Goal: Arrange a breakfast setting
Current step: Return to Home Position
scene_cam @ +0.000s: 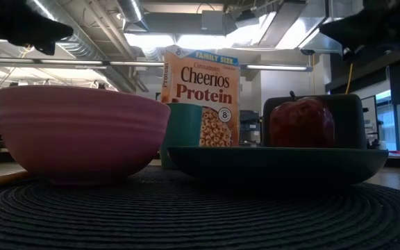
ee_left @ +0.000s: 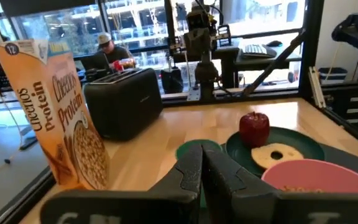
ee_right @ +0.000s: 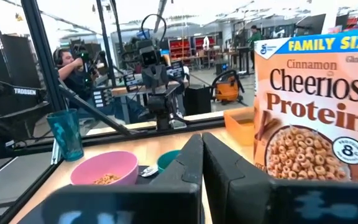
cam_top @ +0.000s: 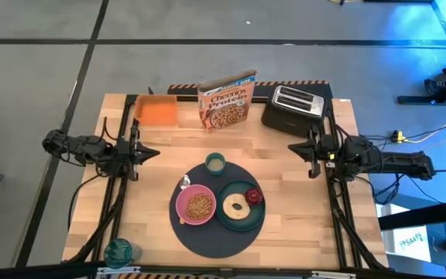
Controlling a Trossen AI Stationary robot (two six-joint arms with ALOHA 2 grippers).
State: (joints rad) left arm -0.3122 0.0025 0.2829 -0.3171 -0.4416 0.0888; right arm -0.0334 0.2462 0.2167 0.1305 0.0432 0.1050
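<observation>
A round dark grey mat lies at the table's near middle. On it stand a pink bowl holding cereal, a dark green plate with a bagel-like ring and a small red food piece, and a pale-green cup at the mat's far edge. A small spoon lies beside the bowl. My left gripper is shut and empty at the table's left side, above the table. My right gripper is shut and empty at the right side.
A Cheerios box stands at the far middle, a black toaster to its right, an orange container at the far left. A teal glass stands at the near left corner. People sit in the room beyond.
</observation>
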